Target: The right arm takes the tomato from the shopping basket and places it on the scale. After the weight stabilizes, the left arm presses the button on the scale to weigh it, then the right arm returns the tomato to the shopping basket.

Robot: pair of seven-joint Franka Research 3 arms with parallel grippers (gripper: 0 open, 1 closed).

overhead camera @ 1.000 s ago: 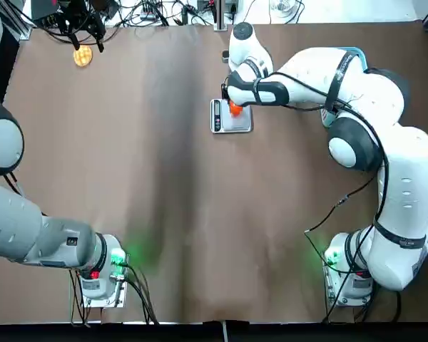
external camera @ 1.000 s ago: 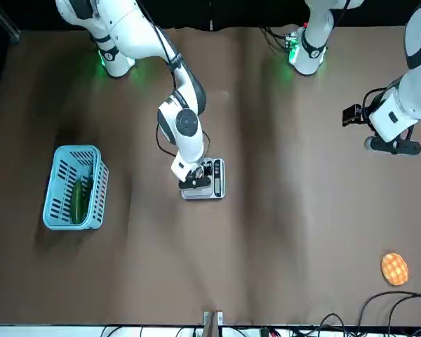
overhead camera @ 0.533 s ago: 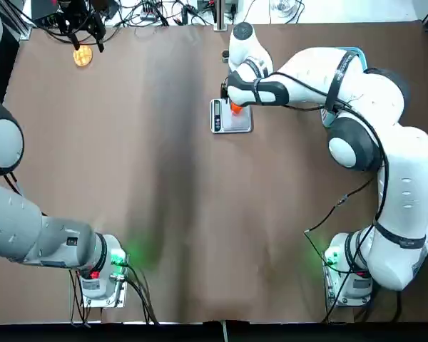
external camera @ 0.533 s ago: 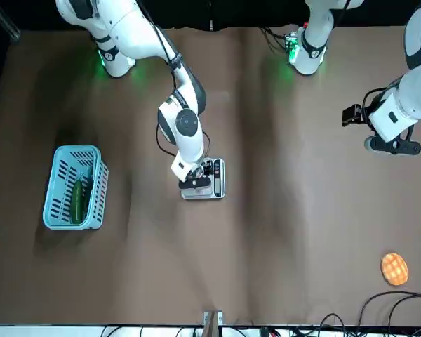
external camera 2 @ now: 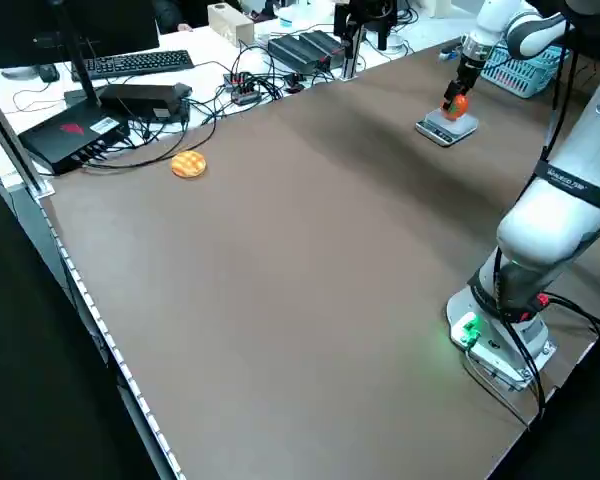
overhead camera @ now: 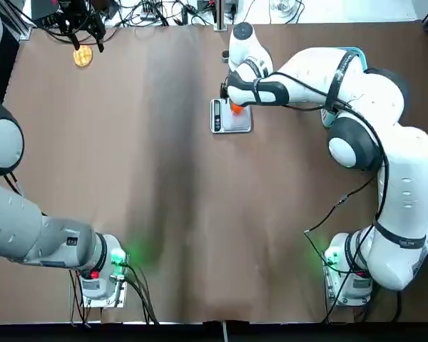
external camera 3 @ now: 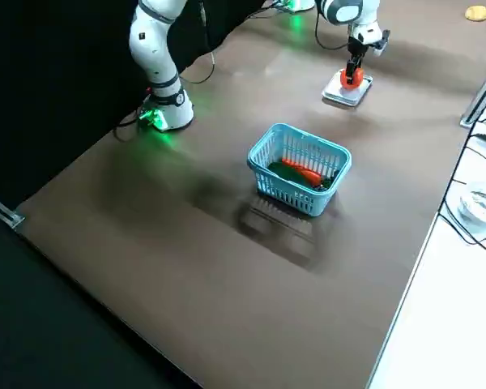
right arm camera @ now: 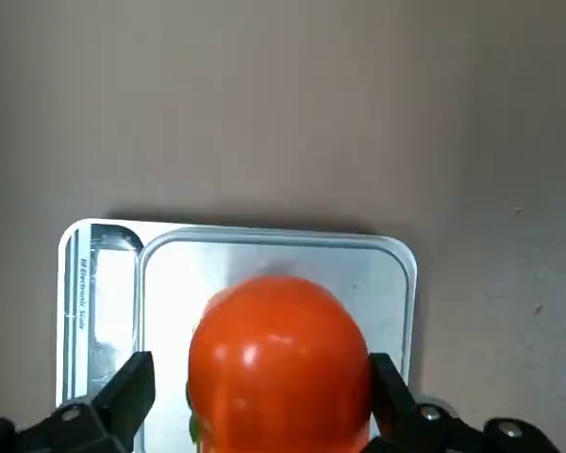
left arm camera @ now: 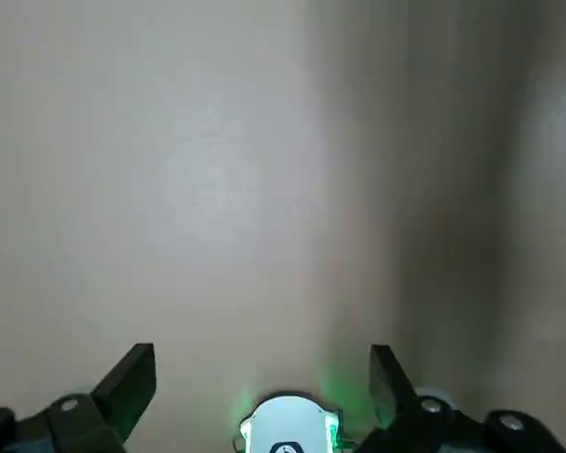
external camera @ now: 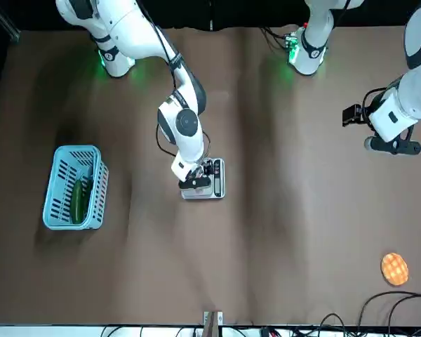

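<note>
The fingers of my right gripper [right arm camera: 263, 356] are spread wide around the tomato [right arm camera: 278, 368], a gap showing at one side; it sits on the scale [right arm camera: 174, 293]; my left gripper [left arm camera: 262, 347] hangs open, well apart from the scale; the shopping basket [external camera: 102, 203] on the counter [external camera: 266, 246] holds a long green vegetable [external camera: 77, 202].

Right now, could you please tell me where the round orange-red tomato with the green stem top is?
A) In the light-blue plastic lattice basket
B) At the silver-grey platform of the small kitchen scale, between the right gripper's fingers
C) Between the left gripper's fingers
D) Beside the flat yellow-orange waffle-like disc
B, since the orange-red tomato shows over the scale's silver-grey platform, between the right gripper's two dark fingers.
</note>
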